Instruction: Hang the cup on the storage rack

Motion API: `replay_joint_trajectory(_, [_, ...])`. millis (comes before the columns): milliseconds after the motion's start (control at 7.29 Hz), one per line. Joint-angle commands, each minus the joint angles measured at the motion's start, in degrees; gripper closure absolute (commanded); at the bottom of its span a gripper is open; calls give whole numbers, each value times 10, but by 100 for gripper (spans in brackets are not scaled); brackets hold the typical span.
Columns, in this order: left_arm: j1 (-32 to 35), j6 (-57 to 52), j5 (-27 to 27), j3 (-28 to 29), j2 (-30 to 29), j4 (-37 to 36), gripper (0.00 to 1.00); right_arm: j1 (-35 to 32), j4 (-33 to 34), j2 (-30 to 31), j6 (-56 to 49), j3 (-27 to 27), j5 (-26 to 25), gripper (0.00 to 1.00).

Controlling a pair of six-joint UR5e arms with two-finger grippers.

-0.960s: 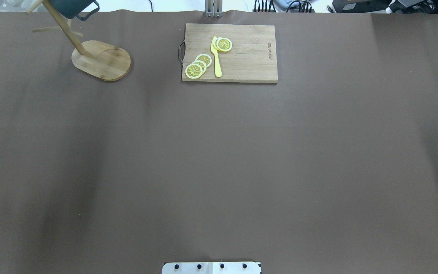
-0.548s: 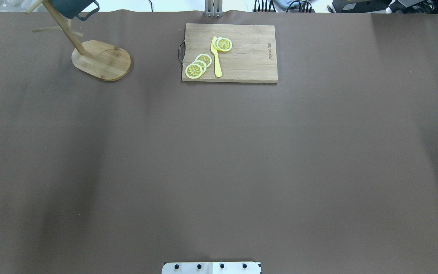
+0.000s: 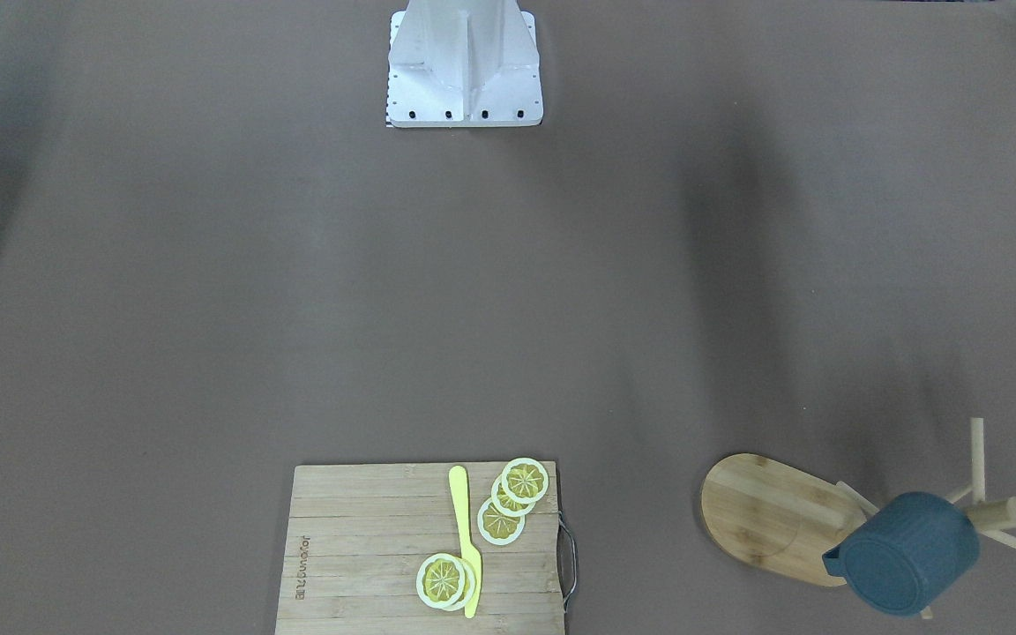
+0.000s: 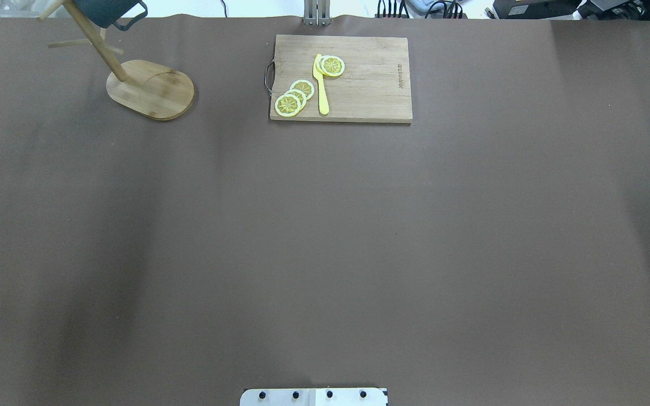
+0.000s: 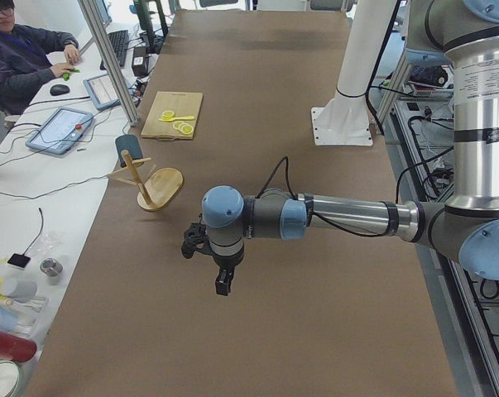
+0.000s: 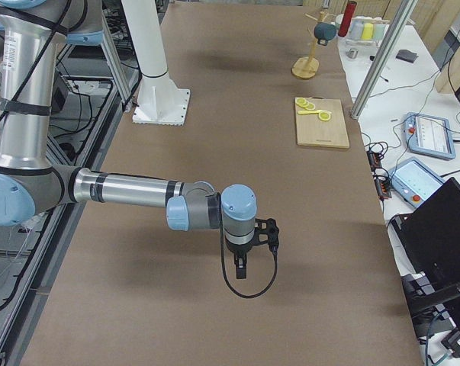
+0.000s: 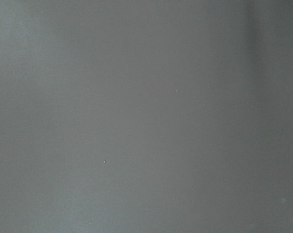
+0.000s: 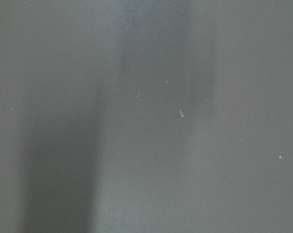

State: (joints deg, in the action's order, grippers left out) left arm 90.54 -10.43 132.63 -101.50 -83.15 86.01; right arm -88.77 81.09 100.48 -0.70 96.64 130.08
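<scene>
Cup (image 3: 905,554) hangs on rack (image 3: 764,516), far left. We judge left pincer (image 5: 222,285) nearer than right pincer (image 6: 241,268); we cannot tell whether either is clenched.

Shows only the flat grey-brown bench (image 7: 136,116) from edge to edge, evenly lit and a little soft in focus. Carries one tiny pale speck (image 7: 104,161) low and left of centre and a fainter speck (image 7: 176,91) above and right of centre, the two well apart. Darkens into an upright shadowed band (image 7: 277,97) along the right side, deepest toward the upper right corner.
</scene>
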Motion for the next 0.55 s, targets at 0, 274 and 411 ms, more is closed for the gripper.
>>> replay_joint_trajectory(0, [0,0,-1,0,0,-1,1,0,0,0,0,0,3,0])
replay_joint_trajectory(274, [0,2,-4,0,-1,0,1,0,0,0,1,0,3,0])
replay_joint_trajectory(411, [0,4,-4,-1,-1,-1,1,1,0,0,0,0,4,0])
